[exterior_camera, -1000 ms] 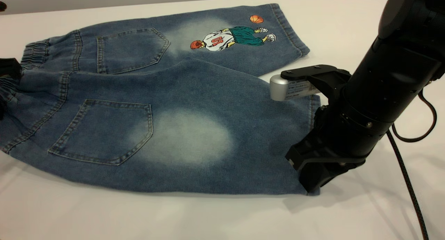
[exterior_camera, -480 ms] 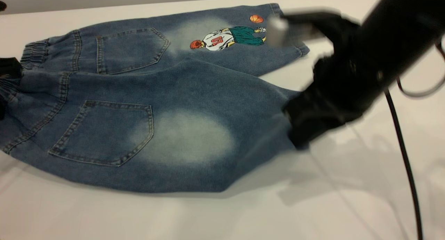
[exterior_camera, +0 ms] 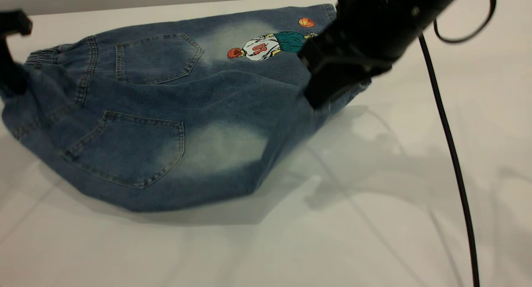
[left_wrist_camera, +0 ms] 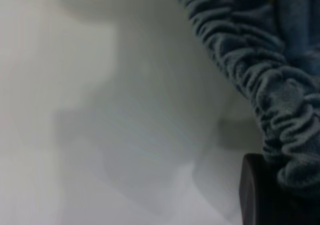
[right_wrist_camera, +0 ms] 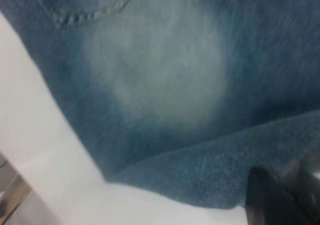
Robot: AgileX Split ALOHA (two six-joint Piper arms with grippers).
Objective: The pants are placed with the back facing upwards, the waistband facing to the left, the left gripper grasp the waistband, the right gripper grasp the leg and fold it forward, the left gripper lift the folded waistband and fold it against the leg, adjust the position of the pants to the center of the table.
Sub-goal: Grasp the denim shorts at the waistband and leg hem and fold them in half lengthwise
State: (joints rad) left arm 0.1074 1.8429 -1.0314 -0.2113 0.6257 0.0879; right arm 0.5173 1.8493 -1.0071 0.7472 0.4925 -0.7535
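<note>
Right gripper [exterior_camera: 322,96] apparently clamping the leg [exterior_camera: 232,149]

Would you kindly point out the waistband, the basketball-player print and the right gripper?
waistband [left_wrist_camera: 260,80], left wrist view, gathered ruching.
basketball-player print [exterior_camera: 262,48], exterior view, white jersey.
right gripper [exterior_camera: 318,100], exterior view, tip at the lifted leg.

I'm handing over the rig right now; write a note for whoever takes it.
Right claw: shut on the leg, lifted over the print leg.
Left claw: shut on the waistband, raised at the pants' left end.
Done: both grasps made, forward fold begun.
Left: lay the near leg onto the far one, fold the waistband to the leg, centre the pants on the table.
</note>
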